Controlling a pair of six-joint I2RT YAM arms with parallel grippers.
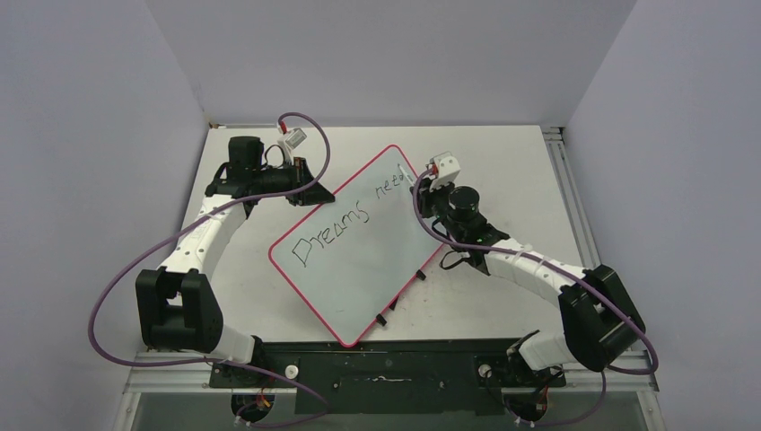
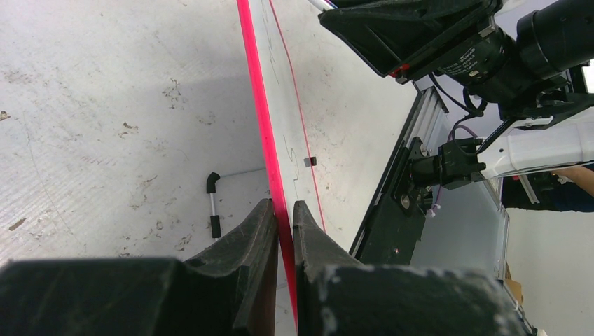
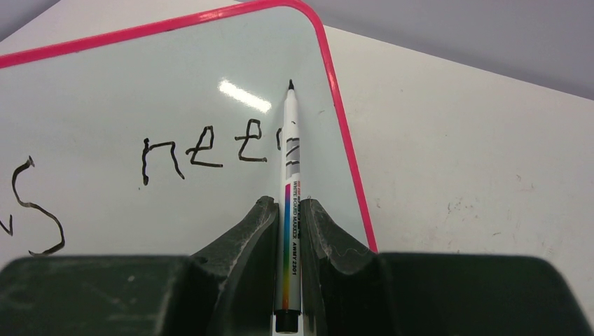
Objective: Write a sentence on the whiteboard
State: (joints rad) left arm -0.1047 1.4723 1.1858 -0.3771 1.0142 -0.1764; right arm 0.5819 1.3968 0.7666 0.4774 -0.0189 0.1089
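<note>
The left fingers (image 2: 256, 238) are pressed onto the pink-red rim of the whiteboard (image 2: 263, 119), one on each face of the board, so that the left wrist view shows the board nearly edge-on running away from them. The right fingers (image 3: 259, 224) pinch a thin white marker (image 3: 291, 161) by its lower barrel, where a rainbow strip and small print run lengthwise. Its black tip points up the board toward the rounded corner, just inside the rim. Whether the tip touches the surface cannot be told. Directly left of the marker is the sentence (image 3: 203, 154), black handwriting that reads "nee", with a further stroke half hidden behind the barrel. Farther left is the tail of an "s". From above, the writing (image 1: 332, 232) runs in one slanted row, "Dreams" and then the unfinished word, along the board's upper-left half. The whiteboard (image 1: 359, 269) stands tilted and diagonal on the scuffed white table (image 1: 502, 162) between the two arms. The left fingers grip its far-left edge near the middle of the row, and the right fingers are at the far corner. Two small black feet show along its near right edge. In the left wrist view, a leg of the board's stand, a thin rod with black fittings (image 2: 213, 206), shows behind the board.
</note>
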